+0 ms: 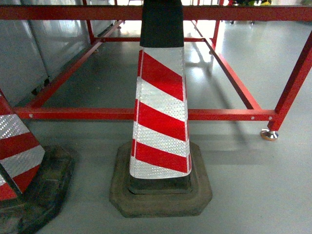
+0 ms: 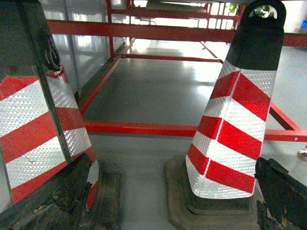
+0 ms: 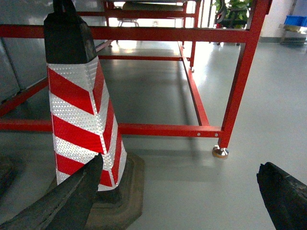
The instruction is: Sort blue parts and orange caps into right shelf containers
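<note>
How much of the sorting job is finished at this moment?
Nothing looks done. No parts, caps or shelf containers are in view, only a striped traffic cone, a second cone and a red frame. Both grippers look open and empty. All sorting remains.

No lettering, number, brand or label can be read in any of the three views. The traffic cone (image 1: 161, 112) that stands just in front of the red frame (image 1: 146, 114) bears only slanting red and white reflective stripes, no words, and the second cone (image 1: 19, 156) to its left bears the same stripes. The frame's bars behind the cone are plain red paint with no sign or tag on them.
</note>
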